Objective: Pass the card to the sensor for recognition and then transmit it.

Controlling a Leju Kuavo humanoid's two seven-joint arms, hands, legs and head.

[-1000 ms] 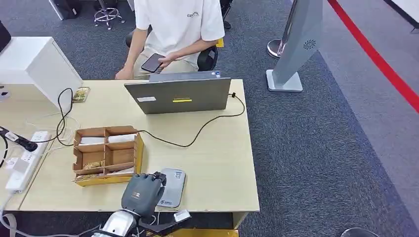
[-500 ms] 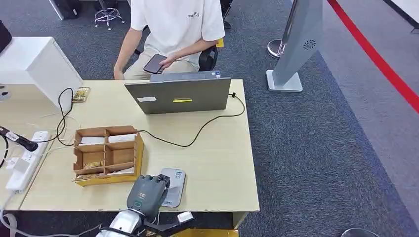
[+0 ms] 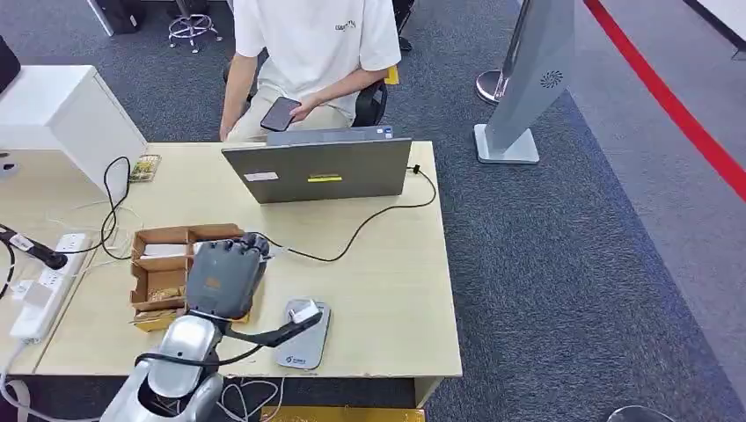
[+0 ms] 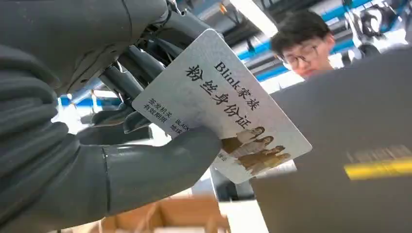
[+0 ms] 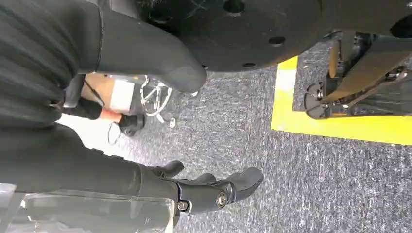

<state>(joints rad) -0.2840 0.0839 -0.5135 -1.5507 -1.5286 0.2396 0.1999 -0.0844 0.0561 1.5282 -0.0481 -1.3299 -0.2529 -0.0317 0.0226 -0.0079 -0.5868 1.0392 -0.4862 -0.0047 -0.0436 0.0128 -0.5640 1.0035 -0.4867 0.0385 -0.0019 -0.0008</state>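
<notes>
My left hand (image 3: 224, 277) is raised over the table beside the compartment box, and it pinches a white printed card (image 4: 221, 104) between thumb and fingers. The card faces the back of the laptop (image 4: 350, 145). The grey card sensor (image 3: 308, 345) lies flat near the table's front edge, to the right of and nearer than the hand, with nothing on it. My right hand (image 5: 160, 187) hangs low over the carpet with its fingers apart and nothing in them.
A cardboard compartment box (image 3: 158, 264) holding cards sits under and left of my left hand. A grey laptop (image 3: 317, 169) stands at the table's far side, its black cable (image 3: 352, 237) crossing the middle. A person (image 3: 312, 44) sits behind it holding a phone. A power strip (image 3: 44, 290) lies at the left edge.
My left hand has lifted from over the sensor at the front edge and moved away and to the left, above the box. The sensor is now uncovered.
</notes>
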